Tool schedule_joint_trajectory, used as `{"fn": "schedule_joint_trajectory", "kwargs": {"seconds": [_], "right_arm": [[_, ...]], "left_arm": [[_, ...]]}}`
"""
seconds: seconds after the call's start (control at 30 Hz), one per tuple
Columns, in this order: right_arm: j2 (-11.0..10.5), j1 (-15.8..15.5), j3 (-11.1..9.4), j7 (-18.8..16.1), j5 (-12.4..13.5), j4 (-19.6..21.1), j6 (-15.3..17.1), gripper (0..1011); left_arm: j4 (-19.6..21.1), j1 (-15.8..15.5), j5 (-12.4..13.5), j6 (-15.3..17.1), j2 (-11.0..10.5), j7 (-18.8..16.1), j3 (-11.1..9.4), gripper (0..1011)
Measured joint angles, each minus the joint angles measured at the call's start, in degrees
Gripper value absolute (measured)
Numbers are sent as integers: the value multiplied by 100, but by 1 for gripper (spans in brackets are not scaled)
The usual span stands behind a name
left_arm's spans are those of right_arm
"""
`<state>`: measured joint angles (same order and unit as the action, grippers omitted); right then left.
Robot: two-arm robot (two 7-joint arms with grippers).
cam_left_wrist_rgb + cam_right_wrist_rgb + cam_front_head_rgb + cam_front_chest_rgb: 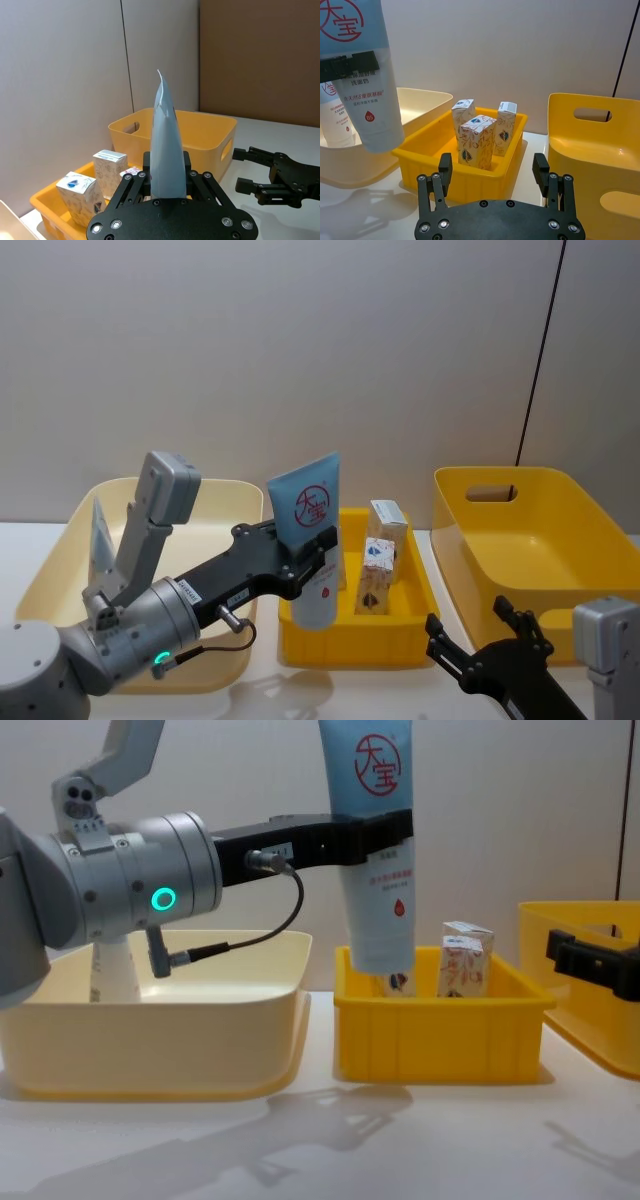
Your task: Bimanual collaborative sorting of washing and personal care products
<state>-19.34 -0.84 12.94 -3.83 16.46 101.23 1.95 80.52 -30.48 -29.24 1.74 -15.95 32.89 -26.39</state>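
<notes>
Tube [305, 502] in the air, pinched across its middle by the left gripper [316, 550], fingers closed tight on its flat faces; held upright, crimped end up, white end down at about rim height in front of the left part of the tray [440, 1030], on the near side of its front wall; reads as the carry step of the sort, picked but not yet dropped anywhere; judging by a second tube [110, 970] standing in the cream bin [150, 1030] on the left, probably bound that way; calls next for a swing left, high enough for the white end to clear that bin's rim, then a lowering and a release beside its twin; could equally be a hand-off, can't say from here; over on the right, right gripper [492, 167] low in front of the tray, fingers spread wide and holding nothing, near the yellow bin [530, 530]; looks ready for a carton; would take a reach over the front wall and a pinch on one narrow box among three packed close; now the tube itself: light blue above, white below, red ring logo near the top, small red drop printed lower down; wedge-thin at the crimp seen edge-on from the left wrist, fuller toward the bottom; soft-walled, so likely to give under the grip and topple if set down carelessly.
</notes>
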Motion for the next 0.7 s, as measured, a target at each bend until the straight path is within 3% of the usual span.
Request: {"fn": "schedule_joint_trajectory", "kwargs": {"seconds": [0.4,0.7], "right_arm": [[-58,80,5,-246,60,-23,-27,1001],[-214,241,27,-844,300,-20,-44,1001]], "left_arm": [[6,5,63,15,-18,-66,-81,292],[9,9,81,22,-23,-89,-106,294]]}}
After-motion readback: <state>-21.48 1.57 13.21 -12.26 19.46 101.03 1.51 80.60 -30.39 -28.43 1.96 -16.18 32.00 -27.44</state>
